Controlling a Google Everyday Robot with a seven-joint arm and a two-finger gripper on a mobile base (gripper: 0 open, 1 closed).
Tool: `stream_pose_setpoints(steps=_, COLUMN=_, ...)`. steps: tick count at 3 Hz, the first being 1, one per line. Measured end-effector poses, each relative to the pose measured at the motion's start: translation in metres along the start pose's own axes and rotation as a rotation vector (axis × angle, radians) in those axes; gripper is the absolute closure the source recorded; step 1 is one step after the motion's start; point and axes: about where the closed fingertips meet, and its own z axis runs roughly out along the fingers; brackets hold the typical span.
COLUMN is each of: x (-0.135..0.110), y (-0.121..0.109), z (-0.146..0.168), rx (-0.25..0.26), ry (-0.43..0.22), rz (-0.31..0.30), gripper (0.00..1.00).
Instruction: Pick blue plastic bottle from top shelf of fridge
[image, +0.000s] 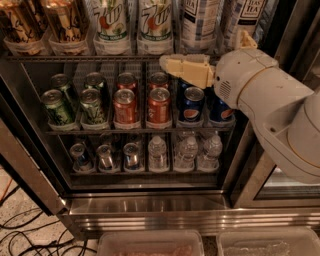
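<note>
Two blue plastic bottles with pale checked labels and dark "TEA" panels stand on the top shelf at the right, one next to the 7up bottles and one further right. Only their lower halves show. My gripper is cream-coloured and points left. It hangs at the height of the shelf's front rail, just below and in front of the left tea bottle, touching no bottle. The white arm covers the right side of the fridge.
Two 7up bottles and amber bottles fill the shelf's left. Below are green cans, red cans and Pepsi cans, then water bottles. The door frame slants at left. Cables and clear bins lie below.
</note>
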Motion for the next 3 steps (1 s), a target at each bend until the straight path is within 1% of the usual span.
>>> stream_pose_setpoints(steps=1, x=0.0000, y=0.0000, z=0.0000, rx=0.000, ry=0.000, rz=0.000, gripper=0.07)
stream_pose_setpoints(steps=2, x=0.0000, y=0.0001, z=0.0000, rx=0.000, ry=0.000, rz=0.000, gripper=0.25)
stream_pose_setpoints(steps=3, x=-0.0001, y=0.0001, z=0.0000, rx=0.000, ry=0.000, rz=0.000, gripper=0.26)
